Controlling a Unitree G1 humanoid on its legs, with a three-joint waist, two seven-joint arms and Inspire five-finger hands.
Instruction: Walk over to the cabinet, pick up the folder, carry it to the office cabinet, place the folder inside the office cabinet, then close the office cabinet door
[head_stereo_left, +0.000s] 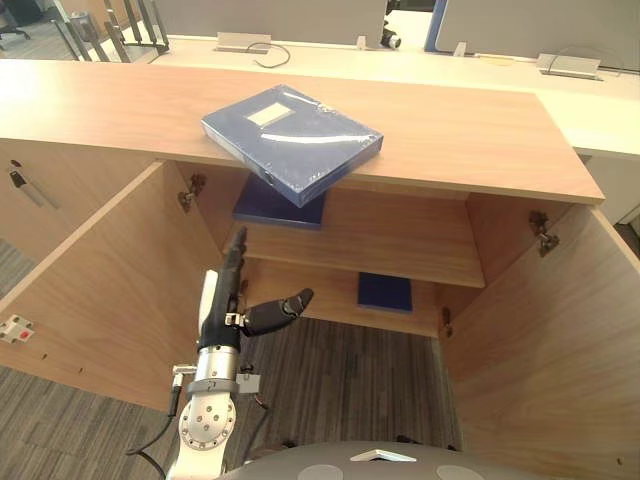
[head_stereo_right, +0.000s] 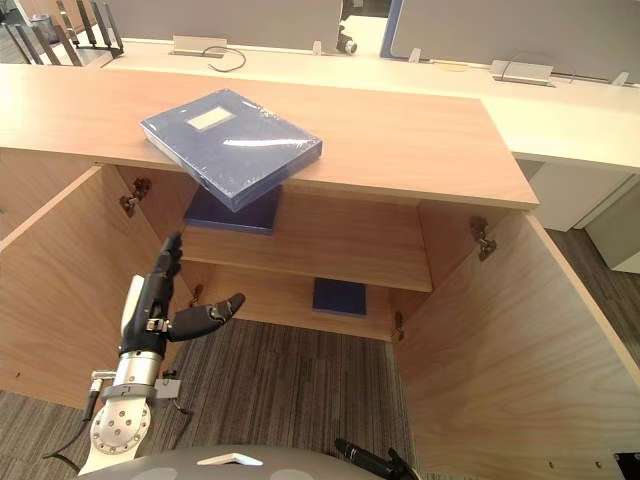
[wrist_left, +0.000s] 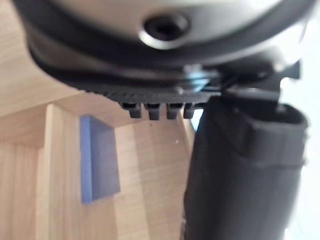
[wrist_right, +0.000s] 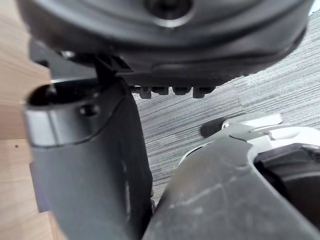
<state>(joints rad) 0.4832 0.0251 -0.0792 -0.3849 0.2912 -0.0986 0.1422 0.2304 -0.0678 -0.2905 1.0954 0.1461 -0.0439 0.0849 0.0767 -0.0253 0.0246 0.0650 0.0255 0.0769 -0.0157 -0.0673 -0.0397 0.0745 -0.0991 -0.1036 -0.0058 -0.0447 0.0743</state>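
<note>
— Up on the light wooden cabinet top (head_stereo_left: 100, 105), lying flat: dark blue box folder (head_stereo_left: 292, 140), skewed, long axis slanting from far left to near right, near corner jutting past the front edge.

— And below that corner, a touch to the left, well apart: dark left hand (head_stereo_left: 225, 300), relaxed and empty, pointing up towards it, thumb spread wide.

— Nearer of the two, clearly. Dark right hand (wrist_right: 85, 160) low by the body; cannot tell whether clenched or loose.

— Next move, probably: up and forward to that overhang, catching it from beneath.

— Nothing in the way. Left wooden door (head_stereo_left: 90, 300) and right wooden door (head_stereo_left: 560, 340) both swung wide. Inside, one spare blue folder (head_stereo_left: 280, 208) on the upper shelf (head_stereo_left: 400, 240), another small blue folder (head_stereo_left: 385, 292) on the level below. Room beside either, by the look of it.
</note>
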